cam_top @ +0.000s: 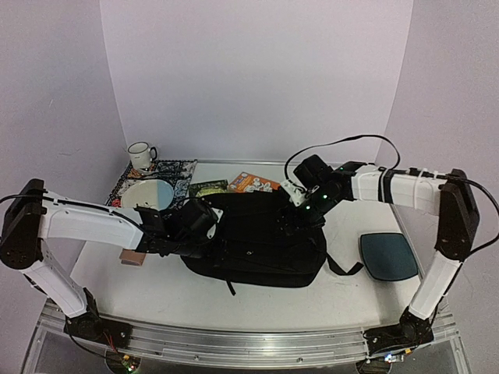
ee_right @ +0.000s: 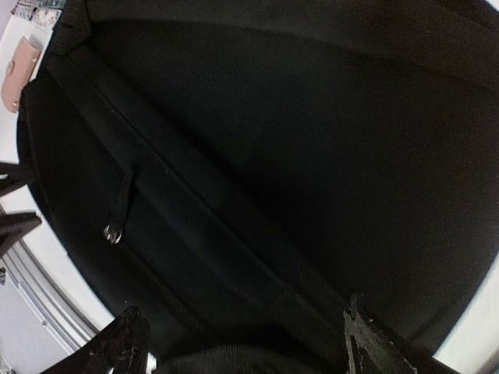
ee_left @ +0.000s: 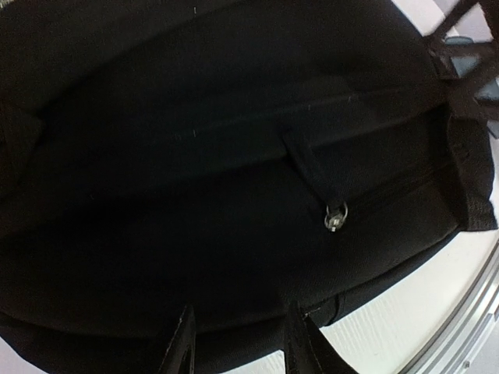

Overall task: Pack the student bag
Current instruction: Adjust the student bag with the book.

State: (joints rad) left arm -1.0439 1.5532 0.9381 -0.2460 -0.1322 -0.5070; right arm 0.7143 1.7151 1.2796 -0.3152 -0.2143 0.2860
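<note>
A white surface (cam_top: 234, 300) carries the student bag (cam_top: 257, 241), a large black backpack lying flat at its centre. The right tool (ee_right: 245, 343) is over the bag's far right part, released, fingers spread wide. The left tool (ee_left: 243, 347) is at the bag's left edge; against the dark fabric I cannot tell whether it grasps. A dark-teal pad (cam_top: 388, 255) lies to the right, and a white mug (cam_top: 141, 155) stands far left.

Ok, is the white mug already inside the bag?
No, the white mug stands out in the open at the far left, well apart from the student bag.
</note>
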